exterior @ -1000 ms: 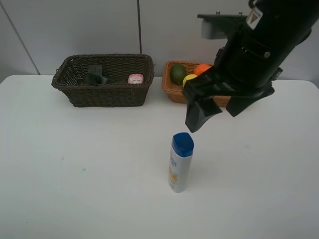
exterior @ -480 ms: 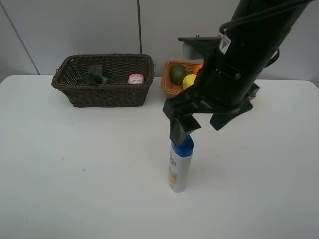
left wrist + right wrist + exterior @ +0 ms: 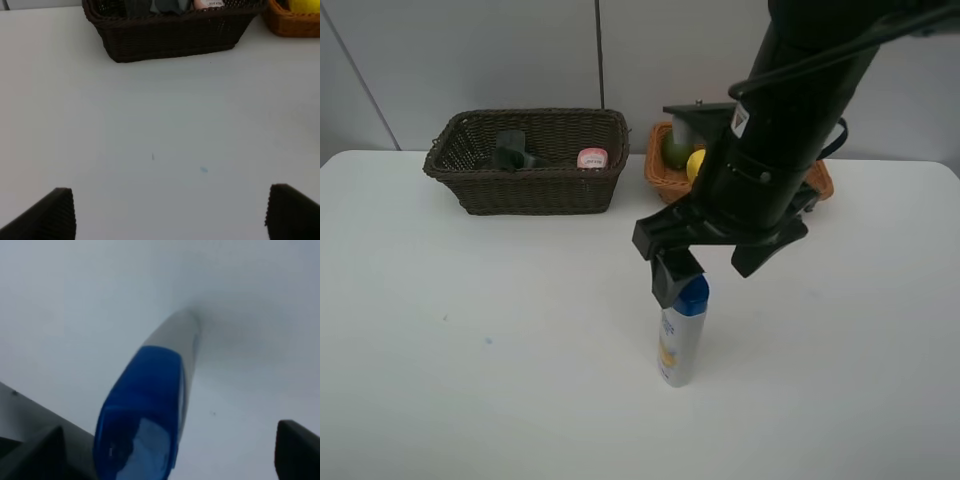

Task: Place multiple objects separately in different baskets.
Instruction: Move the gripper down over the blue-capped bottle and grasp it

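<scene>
Item outstanding: white blue-capped bottle (image 3: 681,335), upright on the table (image 3: 470,330), near centre. My right gripper (image 3: 705,262) hangs over its cap, jaws spread, nothing held. Left gripper (image 3: 170,212) also spread, idle.

Dark brown basket (image 3: 530,185), far left: pink bottle (image 3: 592,158), dark green pump bottle (image 3: 512,150).

Light tan basket (image 3: 665,178), far right: green fruit (image 3: 676,150), lemon (image 3: 696,163) (rest hidden behind my arm).

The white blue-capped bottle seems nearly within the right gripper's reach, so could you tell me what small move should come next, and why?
Probably lower the right gripper a little, then close. Its jaws stand open around the blue cap of the upright white bottle, not gripping it.
</scene>
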Tool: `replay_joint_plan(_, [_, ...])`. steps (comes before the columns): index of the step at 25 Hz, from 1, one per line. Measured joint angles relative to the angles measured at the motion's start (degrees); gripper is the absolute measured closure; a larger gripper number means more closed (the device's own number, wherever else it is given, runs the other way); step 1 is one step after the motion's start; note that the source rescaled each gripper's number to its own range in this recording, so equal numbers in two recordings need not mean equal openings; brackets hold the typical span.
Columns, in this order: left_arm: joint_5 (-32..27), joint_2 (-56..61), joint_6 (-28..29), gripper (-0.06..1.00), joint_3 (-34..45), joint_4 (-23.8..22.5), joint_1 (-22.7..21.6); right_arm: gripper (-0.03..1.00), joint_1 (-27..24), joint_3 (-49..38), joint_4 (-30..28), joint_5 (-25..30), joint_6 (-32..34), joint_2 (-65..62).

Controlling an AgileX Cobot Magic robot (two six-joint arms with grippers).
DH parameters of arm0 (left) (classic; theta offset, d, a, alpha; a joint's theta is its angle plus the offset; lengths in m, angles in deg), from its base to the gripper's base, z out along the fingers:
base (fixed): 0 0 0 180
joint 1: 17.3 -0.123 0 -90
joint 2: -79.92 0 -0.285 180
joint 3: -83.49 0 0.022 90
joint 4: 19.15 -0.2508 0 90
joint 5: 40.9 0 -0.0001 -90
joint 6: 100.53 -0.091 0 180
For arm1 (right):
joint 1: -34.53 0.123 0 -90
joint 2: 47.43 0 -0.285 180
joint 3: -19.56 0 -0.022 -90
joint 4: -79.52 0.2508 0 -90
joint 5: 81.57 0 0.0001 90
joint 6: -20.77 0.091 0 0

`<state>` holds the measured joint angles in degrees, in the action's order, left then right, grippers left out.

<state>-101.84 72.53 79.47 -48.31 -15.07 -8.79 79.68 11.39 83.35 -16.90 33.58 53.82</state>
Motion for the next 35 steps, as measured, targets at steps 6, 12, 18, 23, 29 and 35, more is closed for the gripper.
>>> replay_joint_plan(6, [0.0, 0.0, 0.0, -0.06, 0.0, 0.0, 0.0, -0.01, 0.0, 0.0, 0.1, -1.7, 0.0, 2.8])
replay_joint_plan(12, [0.0, 0.0, 0.0, -0.06, 0.0, 0.0, 0.0, -0.01, 0.0, 0.0, 0.1, -3.6, 0.0, 6.6])
replay_joint_plan(18, [0.0, 0.0, 0.0, -0.06, 0.0, 0.0, 0.0, -0.01, 0.0, 0.0, -0.3, -3.7, 0.0, 10.5])
replay_joint_plan(23, [0.0, 0.0, 0.0, -0.06, 0.0, 0.0, 0.0, 0.4, 0.0, 0.0, -0.6, -3.1, 0.0, 10.6])
replay_joint_plan(29, [0.0, 0.0, 0.0, -0.06, 0.0, 0.0, 0.0, 0.93, 0.0, 0.0, -0.7, -0.7, 0.0, 10.6])
replay_joint_plan(35, [0.0, 0.0, 0.0, -0.06, 0.0, 0.0, 0.0, 0.93, 0.0, 3.0, -0.2, 2.6, -1.9, 9.5])
